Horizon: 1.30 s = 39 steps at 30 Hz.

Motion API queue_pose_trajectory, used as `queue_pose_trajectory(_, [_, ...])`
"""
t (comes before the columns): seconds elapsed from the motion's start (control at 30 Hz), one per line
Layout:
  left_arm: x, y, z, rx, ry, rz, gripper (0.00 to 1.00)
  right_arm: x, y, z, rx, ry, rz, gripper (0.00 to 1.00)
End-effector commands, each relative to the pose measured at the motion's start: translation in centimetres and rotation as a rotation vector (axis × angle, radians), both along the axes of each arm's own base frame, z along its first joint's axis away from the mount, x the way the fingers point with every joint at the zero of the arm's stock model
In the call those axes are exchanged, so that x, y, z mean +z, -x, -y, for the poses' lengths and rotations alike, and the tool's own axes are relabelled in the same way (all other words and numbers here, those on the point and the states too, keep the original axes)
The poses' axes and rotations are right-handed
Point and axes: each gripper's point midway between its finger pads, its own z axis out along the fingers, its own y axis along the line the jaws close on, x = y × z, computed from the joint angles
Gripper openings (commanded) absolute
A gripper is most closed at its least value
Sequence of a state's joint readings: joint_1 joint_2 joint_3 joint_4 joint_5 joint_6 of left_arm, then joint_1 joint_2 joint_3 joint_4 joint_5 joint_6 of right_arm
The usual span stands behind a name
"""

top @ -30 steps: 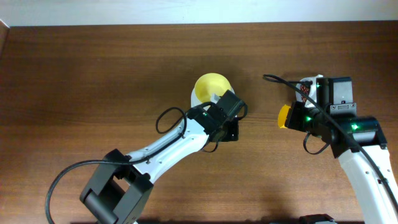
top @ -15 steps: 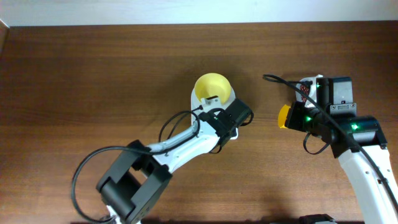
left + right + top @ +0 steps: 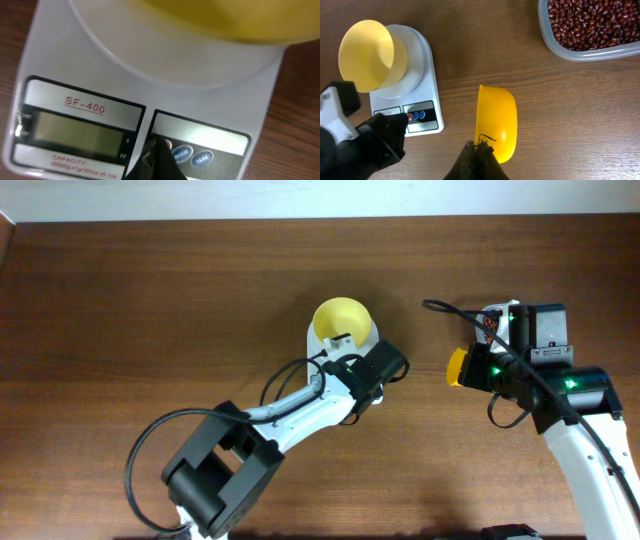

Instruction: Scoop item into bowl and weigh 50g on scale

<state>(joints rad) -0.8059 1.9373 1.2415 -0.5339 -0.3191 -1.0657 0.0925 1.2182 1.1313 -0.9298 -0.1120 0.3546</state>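
The pale-yellow bowl [image 3: 341, 320] stands empty on the white scale [image 3: 312, 340]. In the left wrist view the bowl [image 3: 225, 17] sits above the scale's blank display [image 3: 75, 127]. My left gripper [image 3: 157, 157] is shut, its dark tip on the red button beside the blue ones [image 3: 192, 155]. My right gripper [image 3: 480, 150] is shut on the handle of the bright-yellow scoop [image 3: 496, 122], which is empty and held above the table to the right of the scale [image 3: 427, 75]. The red-brown beans [image 3: 592, 20] fill a clear container [image 3: 555, 47] at the far right.
In the overhead view the left arm [image 3: 290, 405] slants from the front edge up to the scale. The right arm [image 3: 560, 395] hides most of the bean container. Bare brown wood [image 3: 150, 300] lies to the left.
My left gripper has moved slightly left and forward onto the scale's button panel, and the left arm's base has swung. The right arm and scoop have not moved.
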Motion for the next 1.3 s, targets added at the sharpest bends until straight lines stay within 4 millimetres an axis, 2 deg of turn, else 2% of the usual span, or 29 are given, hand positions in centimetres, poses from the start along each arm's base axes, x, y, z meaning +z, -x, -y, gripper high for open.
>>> queue_pose_trajectory(0.0, [-1.4,0.3,-0.2,0.008,-0.028,-0.014,0.00,0.7,-0.5,0.1,0.004,0.019,0.026,0.04])
queue_pose_trajectory(0.5, [-1.4,0.0,0.0,0.008,-0.020,-0.005,0.00,0.7,-0.4,0.1,0.004,0.019,0.023,0.04])
queue_pose_trajectory(0.8, [-1.9,0.4,-0.2,0.005,-0.033,-0.023,0.00,0.7,-0.4,0.1,0.004,0.020,0.023,0.04])
queue_pose_trajectory(1.13, [-2.1,1.0,0.5,-0.018,-0.045,-0.018,0.00,0.7,-0.4,0.1,0.004,0.020,0.022,0.04])
queue_pose_trajectory(1.2, [-1.8,0.9,0.6,-0.018,-0.041,-0.014,0.00,0.7,-0.4,0.1,0.004,0.020,0.023,0.04])
queue_pose_trajectory(1.27, [-0.2,0.8,0.7,-0.025,-0.020,0.009,0.00,0.7,-0.4,0.1,0.004,0.020,0.023,0.04])
